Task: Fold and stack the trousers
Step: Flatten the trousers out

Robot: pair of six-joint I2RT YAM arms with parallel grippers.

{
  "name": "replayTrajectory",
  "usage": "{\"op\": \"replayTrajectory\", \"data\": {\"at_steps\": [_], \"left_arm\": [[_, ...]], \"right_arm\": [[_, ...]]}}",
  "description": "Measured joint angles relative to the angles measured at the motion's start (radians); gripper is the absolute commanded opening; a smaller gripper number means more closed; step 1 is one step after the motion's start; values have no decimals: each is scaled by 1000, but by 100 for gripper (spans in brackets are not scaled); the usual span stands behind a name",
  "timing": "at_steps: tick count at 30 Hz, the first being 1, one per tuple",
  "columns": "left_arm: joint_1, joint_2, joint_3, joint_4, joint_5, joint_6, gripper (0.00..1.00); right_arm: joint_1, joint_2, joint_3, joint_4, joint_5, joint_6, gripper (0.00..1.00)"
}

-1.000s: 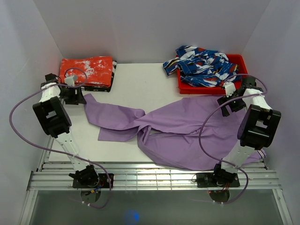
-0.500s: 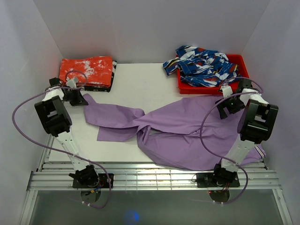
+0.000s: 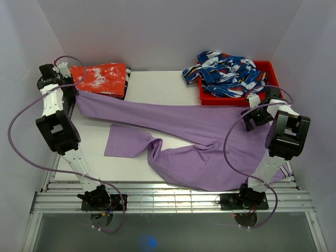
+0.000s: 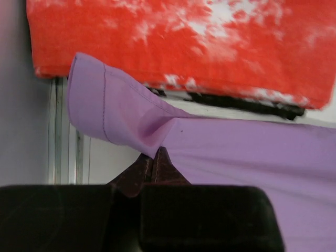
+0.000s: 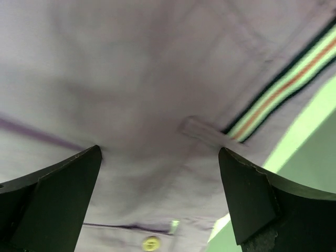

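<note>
The lilac trousers [image 3: 210, 131] lie spread across the table. One leg is stretched out straight toward the far left; the other leg [image 3: 128, 144] lies folded nearer the front. My left gripper [image 3: 73, 90] is shut on the hem corner of the stretched leg, just in front of the red-orange cloth. In the left wrist view the fingertips [image 4: 155, 156] pinch the purple hem [image 4: 110, 113]. My right gripper [image 3: 251, 116] hovers open over the waistband end. In the right wrist view its gripper [image 5: 160, 152] has nothing between the fingers, with the striped trim [image 5: 283, 89] and a button [image 5: 151, 243] below.
A folded red-orange cloth with white blotches [image 3: 100, 79] lies at the back left, close behind the held hem. A red bin [image 3: 269, 66] at the back right holds a blue-white-red patterned garment [image 3: 226, 73]. Walls enclose the table on three sides.
My left gripper shut on the leg's hem and carried it back and left, pulling that leg out straight. The right gripper stayed open over the waistband.
</note>
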Motion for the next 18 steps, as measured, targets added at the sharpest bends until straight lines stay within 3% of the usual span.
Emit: {"op": "replayTrajectory", "data": {"at_steps": [1, 3, 6, 9, 11, 15, 18], "left_arm": [[-2, 47, 40, 1, -6, -3, 0], [-2, 161, 132, -2, -16, -16, 17], [1, 332, 255, -37, -45, -23, 60], [8, 409, 278, -84, -64, -26, 65], [13, 366, 221, -81, -55, -6, 66], [23, 93, -84, -105, 10, 94, 72], [20, -112, -221, -168, 73, 187, 72]], "right_arm": [[0, 1, 3, 4, 5, 5, 97], [-1, 5, 14, 11, 19, 12, 97], [-6, 20, 41, 21, 32, 22, 97], [-6, 24, 52, 28, 43, 25, 97], [-6, 24, 53, 29, 48, 26, 98], [-6, 23, 53, 27, 49, 25, 97], [-6, 7, 51, 17, 33, 24, 96]]}}
